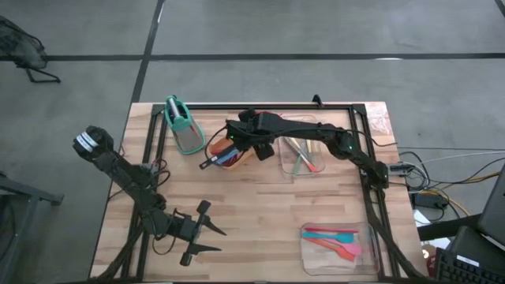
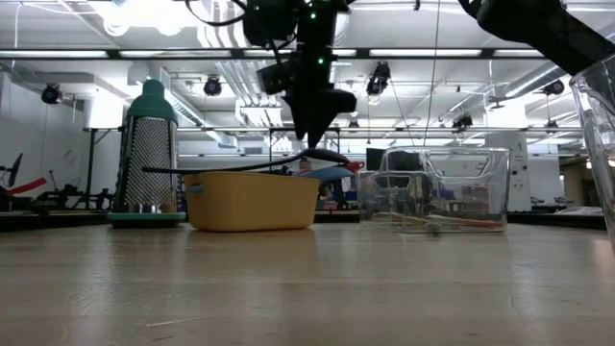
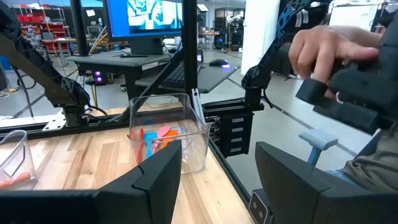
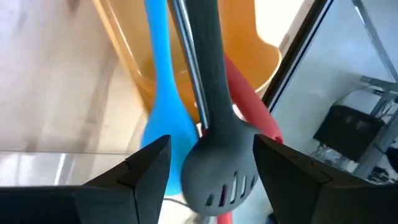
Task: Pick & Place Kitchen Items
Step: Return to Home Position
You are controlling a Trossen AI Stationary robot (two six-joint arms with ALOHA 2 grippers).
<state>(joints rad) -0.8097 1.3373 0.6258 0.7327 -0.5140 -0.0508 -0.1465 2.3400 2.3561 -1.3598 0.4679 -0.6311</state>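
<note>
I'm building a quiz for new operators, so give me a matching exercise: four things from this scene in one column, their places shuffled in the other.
1. black slotted spoon
2. grater
3. pink and teal spatulas
4. left gripper

A. in the clear tray farthest from the bin
B. lying in the orange bin
C. upright beside the bin
D. over the table's left side, jaws open

Pairs: 1-B, 2-C, 3-A, 4-D.
</note>
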